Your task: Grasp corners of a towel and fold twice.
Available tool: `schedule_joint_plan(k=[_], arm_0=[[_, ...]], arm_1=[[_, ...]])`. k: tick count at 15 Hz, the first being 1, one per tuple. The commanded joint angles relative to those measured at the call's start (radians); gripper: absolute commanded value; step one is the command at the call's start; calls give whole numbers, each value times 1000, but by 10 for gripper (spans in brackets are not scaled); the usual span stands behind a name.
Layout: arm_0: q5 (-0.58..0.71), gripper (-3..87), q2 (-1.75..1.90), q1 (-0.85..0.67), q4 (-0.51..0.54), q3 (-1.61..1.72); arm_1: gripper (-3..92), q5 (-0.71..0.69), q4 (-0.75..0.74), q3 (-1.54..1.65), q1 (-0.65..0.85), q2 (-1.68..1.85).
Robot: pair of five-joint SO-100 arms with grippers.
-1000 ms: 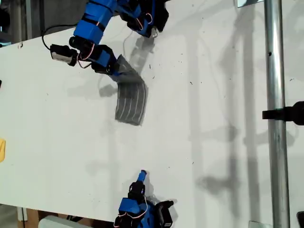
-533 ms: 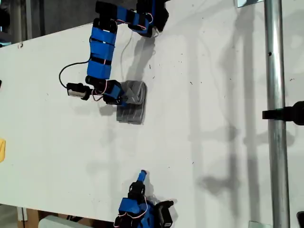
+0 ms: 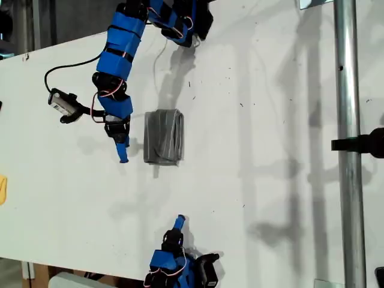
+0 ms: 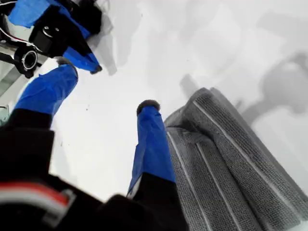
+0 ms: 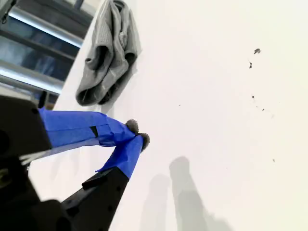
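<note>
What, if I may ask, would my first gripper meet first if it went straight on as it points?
Probably bare table, just beside the towel; my first gripper is open, though depth is unclear.

Both arms (image 3: 117, 57) are built of bright blue segments joined by black motor blocks. Thin red and white wires are seen at the joints. A black cable (image 3: 72, 66) is looped to a small grey-black camera module (image 3: 63, 105). The fingers (image 4: 151, 144) are wrapped in blue, with dark tips.
</note>
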Motion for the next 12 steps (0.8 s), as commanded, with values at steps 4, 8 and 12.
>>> schedule_joint_plan(k=[4,8,12], arm_0=[[-109,-24,3,-11,46,6],[-169,-24,3,-2,95,6],[91,-24,3,-2,97,6]], arm_1=[[-2,103,247,270,14,141],[-3,249,232,793,-15,196],[-3,359,310,1028,18,422]])
